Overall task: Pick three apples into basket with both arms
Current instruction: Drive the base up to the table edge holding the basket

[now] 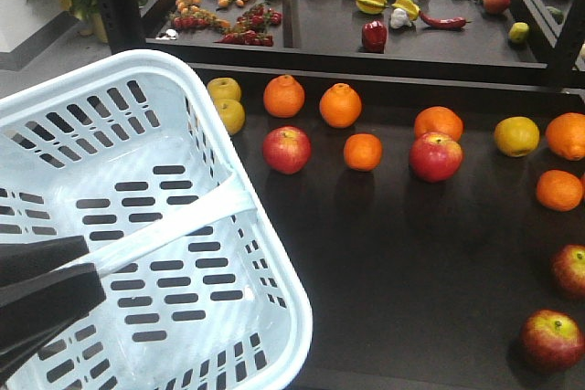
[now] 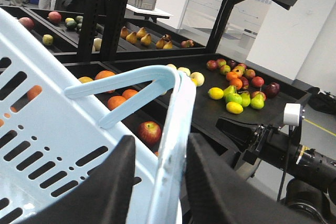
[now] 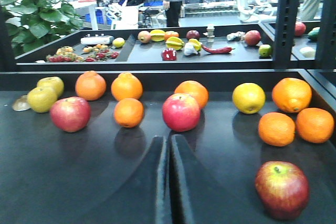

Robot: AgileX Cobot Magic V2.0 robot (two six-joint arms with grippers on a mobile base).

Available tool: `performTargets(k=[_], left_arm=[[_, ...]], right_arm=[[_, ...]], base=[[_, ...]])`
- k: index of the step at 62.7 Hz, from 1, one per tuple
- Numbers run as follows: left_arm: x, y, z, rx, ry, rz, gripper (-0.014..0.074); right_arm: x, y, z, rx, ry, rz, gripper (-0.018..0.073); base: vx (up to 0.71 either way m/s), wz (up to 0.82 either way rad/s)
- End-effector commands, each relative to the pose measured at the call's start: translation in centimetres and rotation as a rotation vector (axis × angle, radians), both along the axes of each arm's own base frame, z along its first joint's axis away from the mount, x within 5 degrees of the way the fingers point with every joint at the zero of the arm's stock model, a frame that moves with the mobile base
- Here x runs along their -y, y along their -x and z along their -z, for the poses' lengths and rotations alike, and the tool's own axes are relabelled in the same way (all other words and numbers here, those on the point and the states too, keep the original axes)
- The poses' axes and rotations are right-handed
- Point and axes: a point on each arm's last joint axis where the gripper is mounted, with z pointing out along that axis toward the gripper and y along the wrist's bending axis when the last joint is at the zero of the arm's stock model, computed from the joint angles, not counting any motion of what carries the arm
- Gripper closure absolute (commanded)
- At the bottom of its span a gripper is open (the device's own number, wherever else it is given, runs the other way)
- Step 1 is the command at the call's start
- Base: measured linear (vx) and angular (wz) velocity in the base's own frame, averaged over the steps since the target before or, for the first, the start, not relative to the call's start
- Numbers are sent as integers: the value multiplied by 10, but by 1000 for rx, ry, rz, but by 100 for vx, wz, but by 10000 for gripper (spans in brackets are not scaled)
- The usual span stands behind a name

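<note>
**Nearest dark apple lies right of the free tool**

The right tool has its fingers pressed almost together, with only a thin slit between them, and it carries nothing. A dark maroon apple rests on the desk off to this tool's right, well outside the line its fingers point along. That line runs toward a brighter red apple farther ahead, which is not wanted. The reach likely needs a swing rightward, with the fingers spread first. The left tool straddles and grips the handle of the basket, so that arm is occupied. The basket sits away to the right tool's left, with no fruit in it.
</note>
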Motion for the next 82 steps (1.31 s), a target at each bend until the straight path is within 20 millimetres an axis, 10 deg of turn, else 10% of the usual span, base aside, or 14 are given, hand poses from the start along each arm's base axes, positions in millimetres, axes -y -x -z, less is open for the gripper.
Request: performTargets(k=[1,82], left_arm=[[-2,-2,-9,24,8,-37,602],[-2,-2,-9,23,8,-37,602]], right_arm=[[0,-1,-2,59,7,0,564],[0,-1,-2,59,7,0,564]], base=[[10,-14],[7,-15]])
